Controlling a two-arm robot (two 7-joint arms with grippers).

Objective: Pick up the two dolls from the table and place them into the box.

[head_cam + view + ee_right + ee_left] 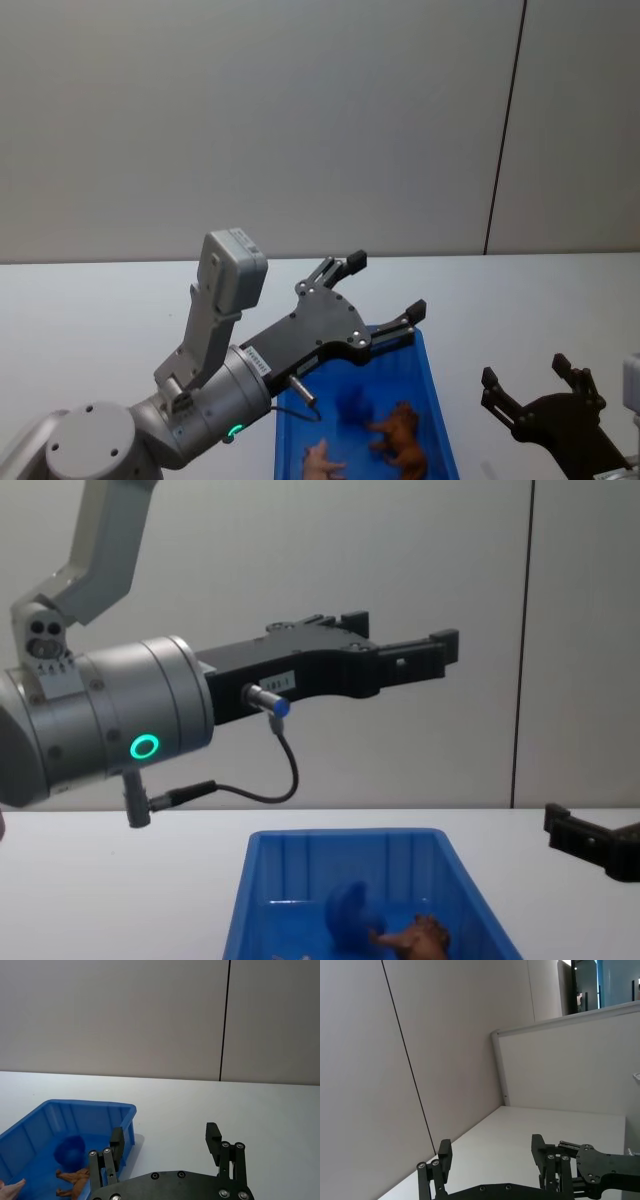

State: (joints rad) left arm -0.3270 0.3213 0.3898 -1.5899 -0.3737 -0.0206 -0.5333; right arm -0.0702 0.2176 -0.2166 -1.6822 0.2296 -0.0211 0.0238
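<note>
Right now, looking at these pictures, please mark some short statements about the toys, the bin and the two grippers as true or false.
1. The brown animal lies inside the blue bin. True.
2. The left gripper is shut on the pink pig. False: its fingers are open and empty, raised above the bin's far end, and the pink pig lies in the bin.
3. The right gripper is open, beside the bin on the robot's right. True.
4. The rounded blue toy sits on the table outside the bin. False: it is in the bin, next to the brown animal.
5. The bin is tipped on its side. False: it stands upright on the white table.
</note>
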